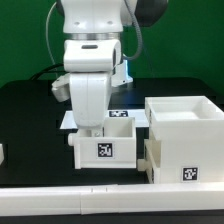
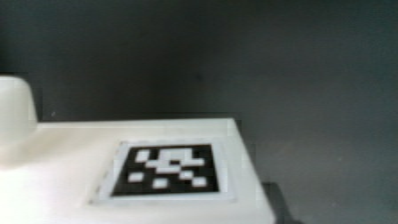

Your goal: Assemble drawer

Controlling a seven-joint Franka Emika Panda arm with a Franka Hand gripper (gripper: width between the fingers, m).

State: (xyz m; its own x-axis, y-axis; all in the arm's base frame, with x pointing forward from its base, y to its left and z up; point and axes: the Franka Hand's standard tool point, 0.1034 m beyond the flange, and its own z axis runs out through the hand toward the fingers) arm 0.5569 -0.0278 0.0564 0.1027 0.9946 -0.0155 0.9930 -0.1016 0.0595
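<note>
A small white tray (image 1: 105, 148) with a square tag on its front wall is held above the dark table at centre. My gripper (image 1: 93, 130) reaches down onto the tray's back wall at the exterior view's left. Its fingertips are shut on the tray's wall. The large white open-topped housing (image 1: 185, 138) stands right beside the tray at the exterior view's right, with a tag low on its front. The wrist view shows a white tagged surface (image 2: 169, 168) very close, over dark table.
The marker board (image 1: 125, 115) lies behind the tray. A long white rail (image 1: 70, 195) runs along the table's front edge. A small white piece (image 1: 2, 152) shows at the exterior view's left edge. A white knobbed part (image 1: 149, 158) sticks out low on the housing's left side.
</note>
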